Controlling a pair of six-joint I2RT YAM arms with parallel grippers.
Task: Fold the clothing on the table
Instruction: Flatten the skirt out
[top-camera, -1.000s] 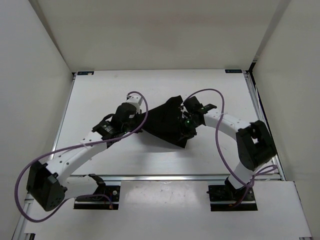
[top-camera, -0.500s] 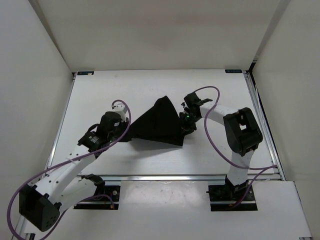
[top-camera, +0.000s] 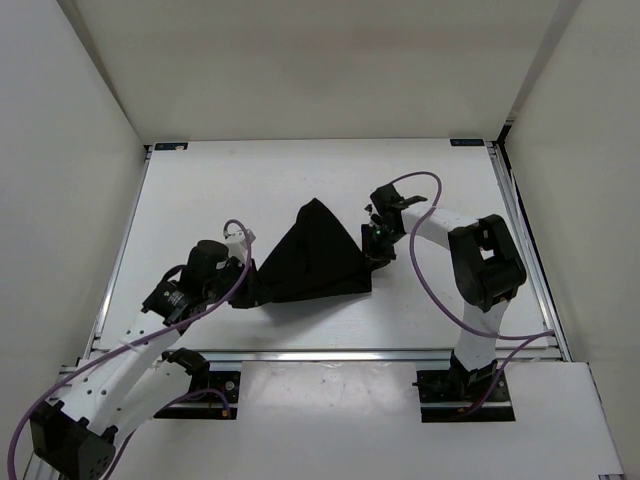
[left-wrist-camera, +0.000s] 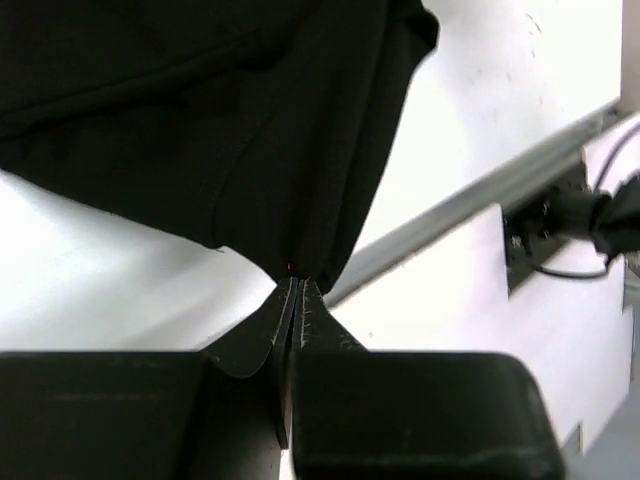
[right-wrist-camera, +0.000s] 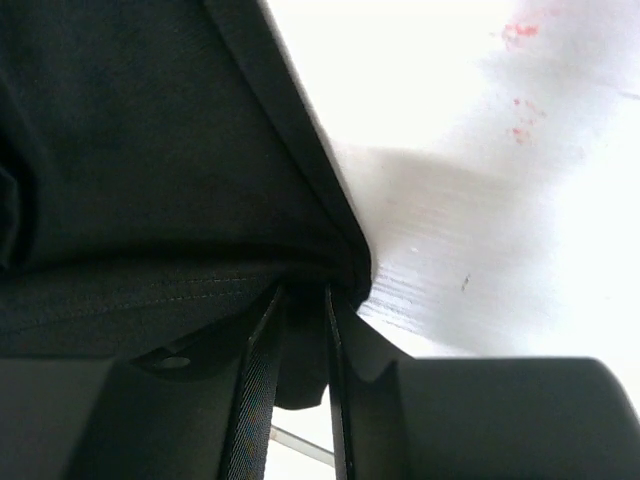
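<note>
Pinching a corner in narrow jaws, the left gripper (left-wrist-camera: 298, 284) has dragged the clothing (top-camera: 318, 262) toward itself; the right gripper (right-wrist-camera: 302, 293) clamps the far hem, holding it low.

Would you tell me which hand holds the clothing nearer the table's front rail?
The left hand, pinching the clothing by its near-left corner; the right hand grips its farther right edge.

Boxed in by plain white walls: back wall (top-camera: 320, 60) well beyond both jaws, left wall (top-camera: 60, 220) outward of the left jaws, right wall (top-camera: 590, 220) outward of the right jaws. Lit evenly, bright and soft.
</note>
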